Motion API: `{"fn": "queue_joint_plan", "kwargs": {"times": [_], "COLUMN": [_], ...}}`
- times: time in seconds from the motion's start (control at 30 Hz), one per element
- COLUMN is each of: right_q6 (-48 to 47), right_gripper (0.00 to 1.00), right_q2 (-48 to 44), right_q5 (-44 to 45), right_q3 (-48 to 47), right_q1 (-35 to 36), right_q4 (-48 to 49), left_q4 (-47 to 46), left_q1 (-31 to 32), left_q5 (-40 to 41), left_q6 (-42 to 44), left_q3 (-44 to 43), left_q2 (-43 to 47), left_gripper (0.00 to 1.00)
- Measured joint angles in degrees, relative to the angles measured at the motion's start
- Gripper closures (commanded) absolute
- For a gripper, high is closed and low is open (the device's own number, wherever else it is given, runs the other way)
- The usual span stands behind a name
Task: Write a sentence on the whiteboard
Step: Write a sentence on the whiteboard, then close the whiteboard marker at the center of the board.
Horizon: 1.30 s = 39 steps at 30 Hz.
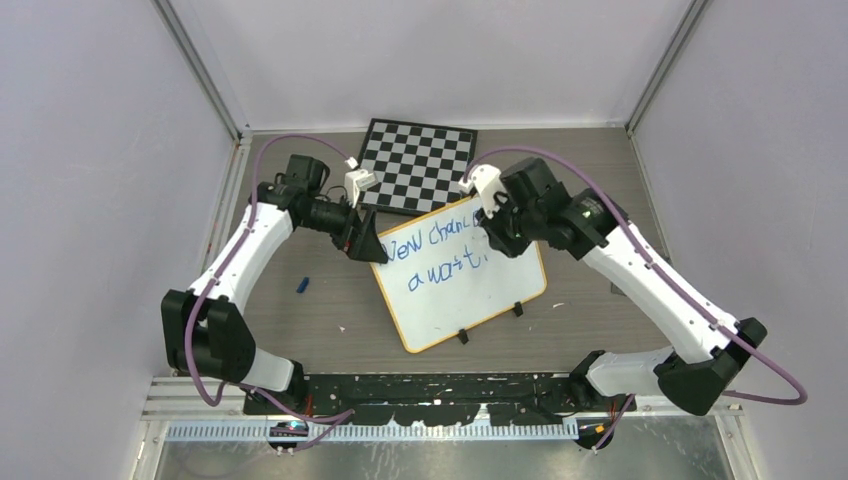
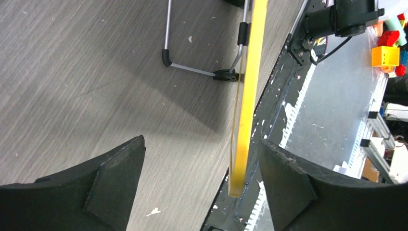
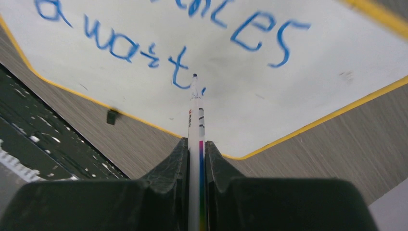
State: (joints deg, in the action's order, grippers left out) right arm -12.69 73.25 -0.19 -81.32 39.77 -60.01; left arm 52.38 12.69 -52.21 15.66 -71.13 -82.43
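The whiteboard (image 1: 470, 290) with an orange-yellow rim stands propped on the table and carries blue handwriting in two lines. My right gripper (image 1: 497, 225) is shut on a white marker (image 3: 196, 125), whose blue tip is held clear of the board surface just after the word "await" (image 3: 130, 48). My left gripper (image 1: 365, 240) is at the board's upper left corner. In the left wrist view its jaws stand wide open around the board's rim (image 2: 245, 120), which is close to the right finger (image 2: 288, 178) with a gap on both sides.
A black-and-white chessboard (image 1: 415, 165) lies just behind the whiteboard. A small blue cap (image 1: 303, 285) lies on the table to the left. The board's wire stand (image 2: 192, 68) shows behind it. Two black clips (image 1: 518, 310) sit on its lower rim.
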Motion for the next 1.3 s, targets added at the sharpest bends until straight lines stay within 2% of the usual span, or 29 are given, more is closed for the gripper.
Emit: {"fn": "queue_joint_plan", "kwargs": {"times": [0.03, 0.07, 0.23, 0.43, 0.53, 0.67, 0.83, 0.97, 1.17, 1.3], "right_q6": [0.39, 0.83, 3.17, 6.08, 7.67, 9.05, 9.9, 10.14, 11.1, 11.58], "right_gripper": [1.0, 1.0, 1.0, 1.0, 1.0, 1.0, 1.0, 1.0, 1.0, 1.0], "right_q2": [0.0, 0.04, 1.42, 2.64, 2.6, 2.19, -3.02, -6.16, -5.77, -5.77], "right_q5": [-0.66, -1.6, -4.7, -6.69, -7.65, -8.81, -9.62, -10.73, -12.87, -14.23], "right_q3": [-1.95, -4.44, -14.8, -20.28, -20.72, -20.63, -14.47, -8.98, -5.25, -5.22], "right_q1": [-0.13, -0.44, -3.56, -8.0, -9.73, -11.08, -11.61, -12.24, -14.6, -16.28], "right_q4": [-0.13, -0.24, -0.07, 0.35, 0.33, 0.31, 2.14, 2.75, 2.97, 3.32], "left_q4": [0.09, 0.24, 1.97, 3.72, 6.56, 11.04, 14.8, 15.74, 12.57, 6.95], "left_q1": [-0.02, -0.11, -3.91, -17.75, -23.65, -27.5, -28.57, -28.57, -28.17, -27.74], "left_q5": [0.24, 0.31, -1.14, -4.94, -3.32, 1.88, 9.22, 13.77, 20.74, 24.52], "left_q6": [0.07, 0.07, -0.2, -1.57, -0.15, 5.11, 13.66, 19.58, 24.39, 25.11], "left_q3": [-0.02, -0.04, -1.36, -7.17, -10.21, -11.45, -6.19, 0.63, 7.78, 11.65], "left_q2": [0.07, 0.22, 2.19, 2.27, 2.12, 2.47, 5.64, 8.68, 7.26, 3.63], "left_gripper": [0.01, 0.0, 0.0, 0.0, 0.0, 0.0, 0.02, 0.09, 0.15, 0.2]}}
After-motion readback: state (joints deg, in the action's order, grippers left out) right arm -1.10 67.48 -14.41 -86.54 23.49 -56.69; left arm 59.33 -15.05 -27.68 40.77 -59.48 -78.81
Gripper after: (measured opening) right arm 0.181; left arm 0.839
